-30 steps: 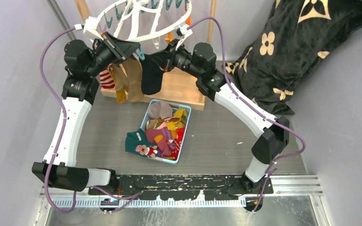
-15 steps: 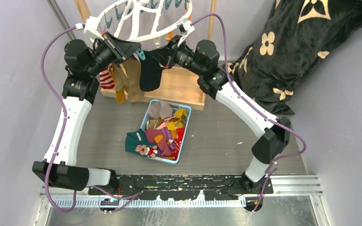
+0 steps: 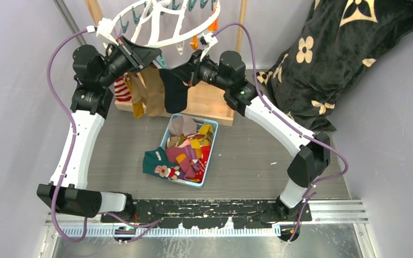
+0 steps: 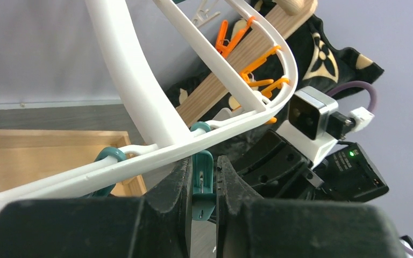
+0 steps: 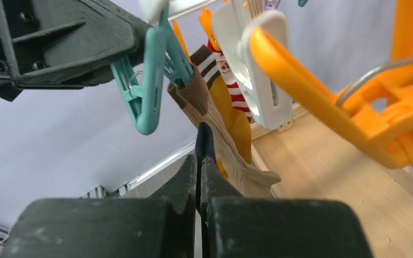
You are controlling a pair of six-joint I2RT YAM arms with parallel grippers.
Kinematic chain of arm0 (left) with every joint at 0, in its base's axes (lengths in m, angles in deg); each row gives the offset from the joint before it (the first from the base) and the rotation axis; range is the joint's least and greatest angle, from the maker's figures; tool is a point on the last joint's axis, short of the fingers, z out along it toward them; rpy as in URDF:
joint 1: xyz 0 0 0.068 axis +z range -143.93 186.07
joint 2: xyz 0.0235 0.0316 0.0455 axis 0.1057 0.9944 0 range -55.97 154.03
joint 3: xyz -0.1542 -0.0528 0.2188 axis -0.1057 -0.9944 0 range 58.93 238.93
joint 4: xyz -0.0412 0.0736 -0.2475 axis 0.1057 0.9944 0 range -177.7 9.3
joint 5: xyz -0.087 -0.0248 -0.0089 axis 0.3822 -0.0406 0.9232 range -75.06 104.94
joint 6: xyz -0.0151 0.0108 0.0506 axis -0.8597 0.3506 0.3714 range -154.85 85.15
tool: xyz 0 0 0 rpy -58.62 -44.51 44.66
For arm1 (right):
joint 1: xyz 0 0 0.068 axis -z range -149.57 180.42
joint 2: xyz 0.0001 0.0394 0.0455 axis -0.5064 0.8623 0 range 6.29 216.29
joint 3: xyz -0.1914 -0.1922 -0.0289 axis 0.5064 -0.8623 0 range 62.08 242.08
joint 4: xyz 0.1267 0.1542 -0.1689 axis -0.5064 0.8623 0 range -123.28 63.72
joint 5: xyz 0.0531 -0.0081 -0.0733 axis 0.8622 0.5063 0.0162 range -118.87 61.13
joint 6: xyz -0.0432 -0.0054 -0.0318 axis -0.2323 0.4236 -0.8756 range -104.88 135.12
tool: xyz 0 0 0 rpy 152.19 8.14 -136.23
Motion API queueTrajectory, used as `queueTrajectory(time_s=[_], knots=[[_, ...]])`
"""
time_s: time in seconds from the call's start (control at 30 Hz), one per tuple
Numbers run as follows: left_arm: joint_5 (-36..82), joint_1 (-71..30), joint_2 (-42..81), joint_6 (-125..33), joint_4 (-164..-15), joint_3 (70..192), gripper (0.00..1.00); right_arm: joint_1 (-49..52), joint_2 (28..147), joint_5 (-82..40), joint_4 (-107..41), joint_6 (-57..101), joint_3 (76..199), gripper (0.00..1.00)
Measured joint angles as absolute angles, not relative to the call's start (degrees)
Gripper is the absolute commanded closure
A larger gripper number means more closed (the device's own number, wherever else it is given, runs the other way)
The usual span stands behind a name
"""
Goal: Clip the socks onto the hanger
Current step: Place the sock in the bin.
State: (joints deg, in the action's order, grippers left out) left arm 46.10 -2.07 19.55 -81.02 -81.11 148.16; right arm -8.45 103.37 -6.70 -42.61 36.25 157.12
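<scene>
Colour rundown: the hanger is plain white, with a teal clip low in the left wrist view and orange clips at the top. Upper left of the overhead view: a red-and-white striped sock, a mustard sock, a tan sock with brown bands and a black sock. The light blue basket mid-frame holds mustard, maroon, red and grey, plus a teal sock. The blanket upper right is black with cream flowers. Purple cables, white-and-black arms.

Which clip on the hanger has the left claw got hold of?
The teal clip pinched in the left claw; the orange clips hang free farther along.
</scene>
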Motion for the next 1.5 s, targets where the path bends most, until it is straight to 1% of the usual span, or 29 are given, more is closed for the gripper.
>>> queueTrajectory(time_s=[0.23,0.47,0.67,1.17,1.3,1.5], knots=[[49.7,-2.0,19.6,-79.3,-83.2,148.1,1.00,-8.4,101.7,-6.7,-39.0,34.0,157.2,0.99],[52.5,-2.0,19.9,-75.4,-83.8,148.2,1.00,-8.4,100.4,-7.6,-38.5,33.0,157.4,0.99],[53.2,-2.0,20.4,-72.7,-83.6,148.2,1.00,-8.4,100.3,-8.1,-38.3,32.8,157.6,0.99],[53.2,-2.0,20.6,-70.1,-83.0,148.2,1.00,-8.8,100.7,-8.7,-37.8,32.4,162.8,0.99],[52.7,-2.0,20.6,-69.9,-82.4,148.2,1.00,-9.4,99.5,-9.4,-37.6,32.1,158.5,0.99],[47.7,-2.1,19.9,-68.6,-78.7,148.2,1.00,-13.6,94.6,-12.6,-33.8,31.1,144.9,0.99]])
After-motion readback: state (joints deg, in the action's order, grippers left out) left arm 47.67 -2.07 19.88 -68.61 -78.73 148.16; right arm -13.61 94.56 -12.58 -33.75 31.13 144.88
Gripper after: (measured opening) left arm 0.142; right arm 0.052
